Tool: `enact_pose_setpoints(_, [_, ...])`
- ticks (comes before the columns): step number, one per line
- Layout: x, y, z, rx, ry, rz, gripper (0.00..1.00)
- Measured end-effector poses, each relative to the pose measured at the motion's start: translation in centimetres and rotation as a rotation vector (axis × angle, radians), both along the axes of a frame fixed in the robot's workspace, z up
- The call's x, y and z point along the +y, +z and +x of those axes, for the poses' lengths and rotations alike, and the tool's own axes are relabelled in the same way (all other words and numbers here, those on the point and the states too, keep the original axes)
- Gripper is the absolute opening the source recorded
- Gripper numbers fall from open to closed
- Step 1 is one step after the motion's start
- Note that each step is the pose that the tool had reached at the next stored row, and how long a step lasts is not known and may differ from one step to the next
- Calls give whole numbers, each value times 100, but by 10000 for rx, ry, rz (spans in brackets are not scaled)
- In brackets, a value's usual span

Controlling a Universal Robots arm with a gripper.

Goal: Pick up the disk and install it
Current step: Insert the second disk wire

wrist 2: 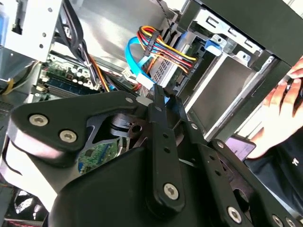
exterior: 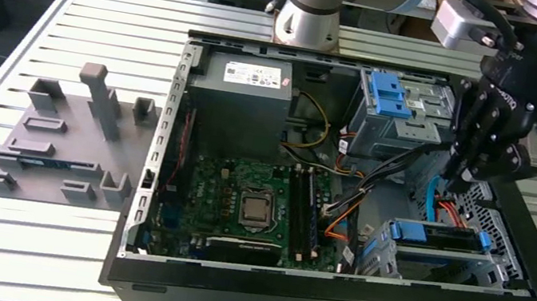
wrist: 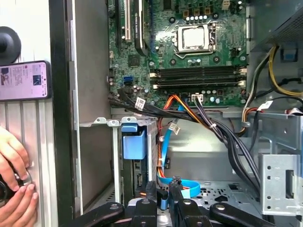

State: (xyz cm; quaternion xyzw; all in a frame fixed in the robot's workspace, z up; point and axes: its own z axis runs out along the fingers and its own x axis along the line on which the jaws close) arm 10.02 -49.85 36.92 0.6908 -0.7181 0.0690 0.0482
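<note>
**While the claw sits among the cables, a snag is the main danger**

Because the gripper [exterior: 455,176] hangs low inside the open computer case [exterior: 150,180], on the exterior view's right, it works in a very crowded spot. In both wrist views its fingers are drawn almost together. A short stretch of the blue data cable [wrist: 163,189] seems to be pinched between the tips, though the grip itself is partly hidden by the claw's own body.

The disk [exterior: 444,236] is in the drive cage [exterior: 491,275] at the corner of the case nearest the exterior camera, on that view's right. It stands on edge between its blue end tabs, just below and beside the gripper. The second wrist view shows the blue cable and a bundle of coloured power wires [wrist 2: 163,45] running to the end of a silver drive.

The likeliest failure, judged from this, is a pull on the wiring. If the arm rises or swings with the cable nipped, the plug could be dragged askew or out of its socket. The black cable loom [wrist: 222,137] crossing close by could also catch on the claw's linkages. A sideways push could knock a finger against the cage's sheet metal or scrape the motherboard [exterior: 238,202].

A person's hand [wrist: 14,179] rests just outside the case wall, near a phone [wrist: 24,80]. A wide swing of the arm could bring it too close to that hand.
</note>
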Motion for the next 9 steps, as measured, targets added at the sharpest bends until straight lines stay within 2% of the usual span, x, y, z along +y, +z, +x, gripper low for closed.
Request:
enact_pose_setpoints(5, [0,-54,1,0,0,-212,25])
enact_pose_setpoints(7, [0,-83,1,0,0,-233,24])
enact_pose_setpoints(8, [0,-93,1,0,0,-233,17])
enact_pose_setpoints(9, [0,-103,1,-1,0,-227,17])
